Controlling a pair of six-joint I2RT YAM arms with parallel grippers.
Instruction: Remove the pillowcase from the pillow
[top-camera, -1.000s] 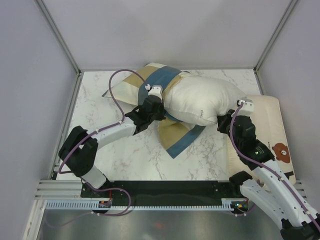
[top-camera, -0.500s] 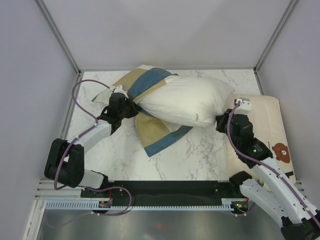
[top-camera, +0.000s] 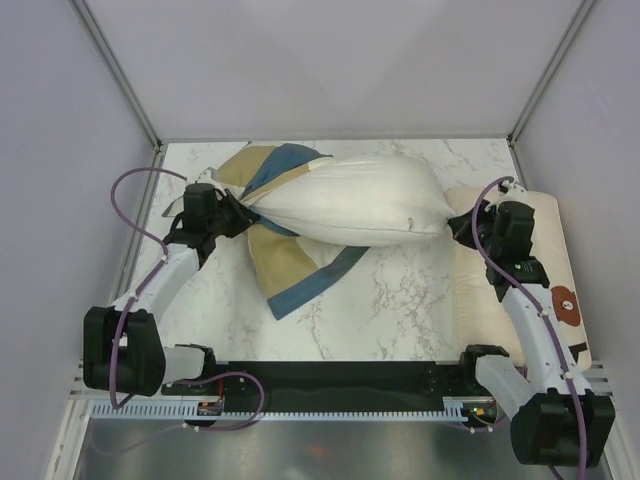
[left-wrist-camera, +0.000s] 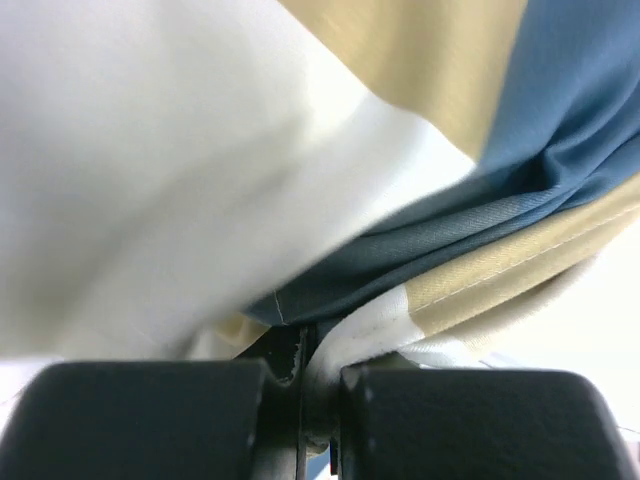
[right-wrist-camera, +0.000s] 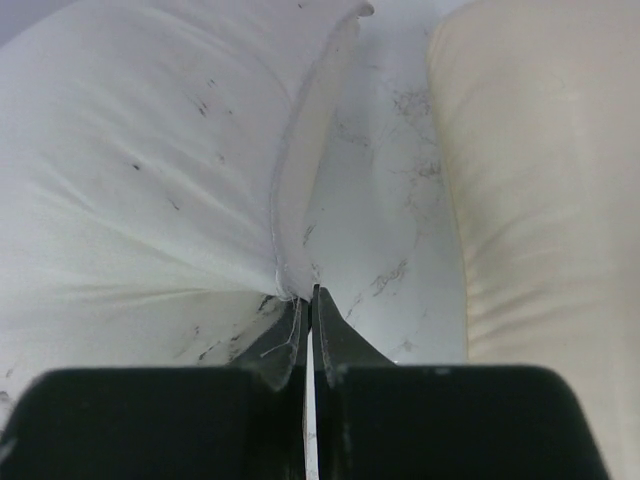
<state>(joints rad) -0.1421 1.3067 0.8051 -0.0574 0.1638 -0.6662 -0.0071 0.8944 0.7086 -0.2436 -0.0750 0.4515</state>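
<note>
The plain off-white pillow (top-camera: 350, 205) lies stretched across the back of the marble table (top-camera: 400, 300). The blue, tan and cream pillowcase (top-camera: 290, 262) covers only its left end and trails toward the front. My left gripper (top-camera: 238, 214) is shut on a bunched fold of the pillowcase (left-wrist-camera: 540, 150) at the pillow's left end; the left wrist view shows cream and tan hem pinched between the left gripper's (left-wrist-camera: 320, 365) jaws. My right gripper (top-camera: 461, 228) is shut on the pillow's right corner. In the right wrist view the pillow's (right-wrist-camera: 150, 170) seam runs into the right gripper's (right-wrist-camera: 310, 298) closed tips.
A flatter cream pillow with a brown bear print (top-camera: 558, 290) lies along the table's right edge, under the right arm, and shows as the bear-print pillow (right-wrist-camera: 540, 200) in the right wrist view. Grey walls enclose the table on three sides. The left arm's cable (top-camera: 130, 205) loops over the left edge.
My left gripper has pulled the pillowcase leftward, and more bare pillow now shows. The right gripper has moved right and back with the pillow's corner, drawing the pillow out long.
</note>
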